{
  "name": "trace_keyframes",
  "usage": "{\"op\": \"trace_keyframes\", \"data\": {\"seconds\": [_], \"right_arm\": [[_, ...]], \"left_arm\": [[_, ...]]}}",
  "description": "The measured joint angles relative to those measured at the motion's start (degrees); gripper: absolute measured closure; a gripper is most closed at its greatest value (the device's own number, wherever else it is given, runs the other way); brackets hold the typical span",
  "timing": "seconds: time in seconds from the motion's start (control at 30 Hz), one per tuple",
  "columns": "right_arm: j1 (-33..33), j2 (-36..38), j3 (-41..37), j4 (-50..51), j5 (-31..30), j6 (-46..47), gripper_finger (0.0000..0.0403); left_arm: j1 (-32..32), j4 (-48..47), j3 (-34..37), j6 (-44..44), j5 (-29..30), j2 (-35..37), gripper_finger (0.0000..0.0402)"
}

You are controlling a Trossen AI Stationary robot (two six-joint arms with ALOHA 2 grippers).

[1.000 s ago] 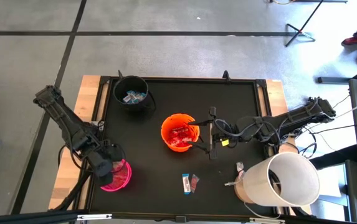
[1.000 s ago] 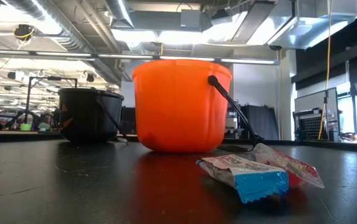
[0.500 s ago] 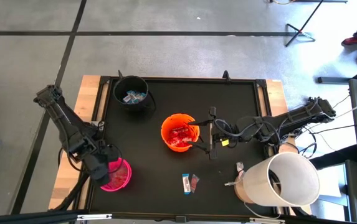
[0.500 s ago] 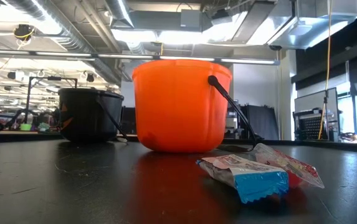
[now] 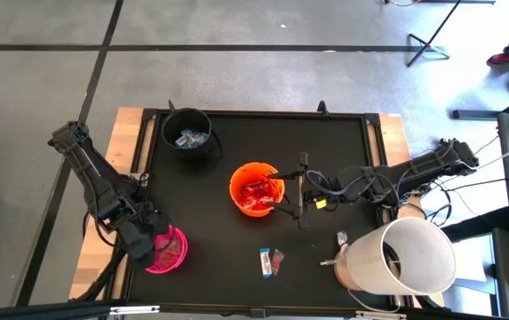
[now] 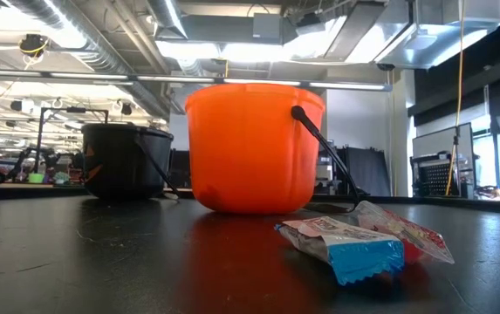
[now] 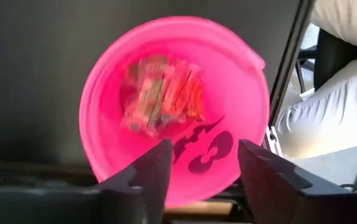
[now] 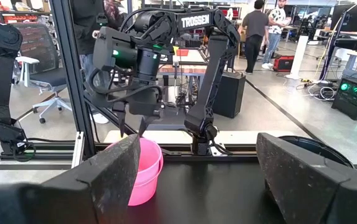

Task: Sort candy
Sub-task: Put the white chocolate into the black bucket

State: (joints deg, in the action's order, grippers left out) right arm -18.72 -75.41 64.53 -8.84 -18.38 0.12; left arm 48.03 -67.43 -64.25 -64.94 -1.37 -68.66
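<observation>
The left pincer (image 5: pixel 147 244) is hovering directly above the pink bucket (image 5: pixel 167 250) at the table's (image 5: pixel 325 160) front-left corner, with its fingers (image 7: pixel 156 168) standing apart and holding nothing. In the left wrist view, a cluster of wrapped candy (image 7: pixel 159 93) is lying on the floor of the pink bucket. The right pincer (image 5: pixel 300 203) is held high over the table just beside the orange bucket (image 5: pixel 256 188), with its fingers (image 8: pixel 116 174) spread wide and empty. Red candy packets (image 5: pixel 256 194) are sitting inside the orange bucket, and blue-and-white candy (image 5: pixel 189 139) is lying in the black bucket (image 5: pixel 188 133) near the table's far-left edge. Two loose sweets (image 5: pixel 271 260), one blue-and-white bar and one red packet, are lying touching each other on the table, in front of the orange bucket and well apart from both pincers.
</observation>
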Motion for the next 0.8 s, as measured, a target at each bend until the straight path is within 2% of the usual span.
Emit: {"op": "trace_keyframes", "data": {"seconds": [0.13,0.2,0.4,0.53,0.6,0.7,0.8], "right_arm": [[0.00,-0.01,0.00,0.00,-0.01,0.00,0.0084],[0.00,-0.01,0.00,0.00,0.00,0.00,0.0084],[0.00,0.00,0.00,0.01,0.01,0.00,0.0084],[0.00,-0.01,0.00,0.00,-0.01,0.00,0.0084],[0.00,0.00,0.00,0.01,-0.01,0.00,0.0084],[-0.02,-0.01,0.00,0.02,-0.01,0.00,0.0084],[-0.01,-0.01,0.00,0.01,0.01,-0.01,0.0084]], "left_arm": [[0.00,3.86,0.00,7.47,3.49,0.00,0.0287],[0.00,7.06,0.00,12.40,7.74,0.00,0.0320],[-0.94,13.00,-0.02,21.02,29.22,0.00,0.0384],[-1.22,19.73,-0.02,34.31,40.22,0.01,0.0400],[-1.25,24.39,-0.02,42.40,42.86,0.16,0.0399],[-1.25,30.39,-0.02,52.65,43.02,0.84,0.0398],[-1.25,31.94,-0.02,57.37,42.27,2.93,0.0400]]}}
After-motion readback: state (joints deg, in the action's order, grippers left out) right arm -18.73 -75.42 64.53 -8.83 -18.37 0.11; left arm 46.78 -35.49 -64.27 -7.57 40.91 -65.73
